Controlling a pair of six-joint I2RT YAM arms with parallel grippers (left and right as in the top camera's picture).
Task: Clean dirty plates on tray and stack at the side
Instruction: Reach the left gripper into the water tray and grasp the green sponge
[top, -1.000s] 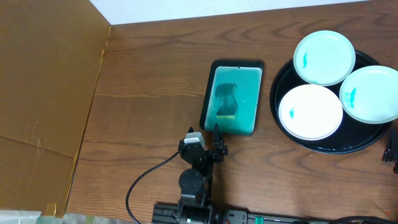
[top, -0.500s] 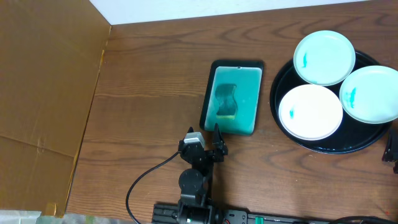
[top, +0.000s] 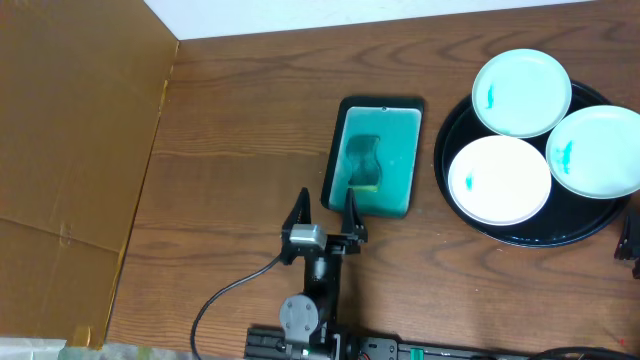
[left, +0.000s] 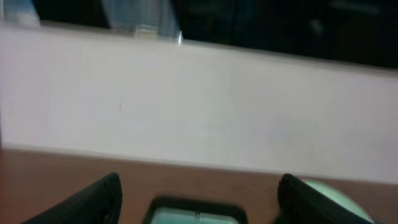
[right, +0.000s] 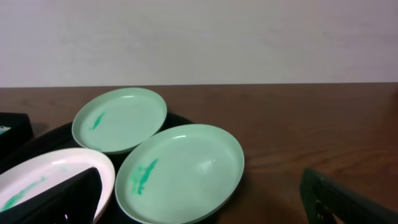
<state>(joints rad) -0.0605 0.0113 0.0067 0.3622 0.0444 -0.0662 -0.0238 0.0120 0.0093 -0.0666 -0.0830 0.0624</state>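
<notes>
Three white plates lie on the round black tray at the right, each with a small teal smear: one at the back, one at the front left, one at the right. The right wrist view shows the same plates: back, middle, left. My right gripper is open and empty, just in front of the tray; only a bit of it shows overhead. My left gripper is open and empty at the near end of the rectangular dish.
The rectangular black-rimmed dish, teal inside, holds a sponge; its rim shows blurred between the fingers in the left wrist view. A brown cardboard sheet covers the table's left. A cable runs from the left arm toward the front edge.
My left gripper has tilted up and turned to face the rectangular dish squarely. The plates, tray and right gripper have not moved.
</notes>
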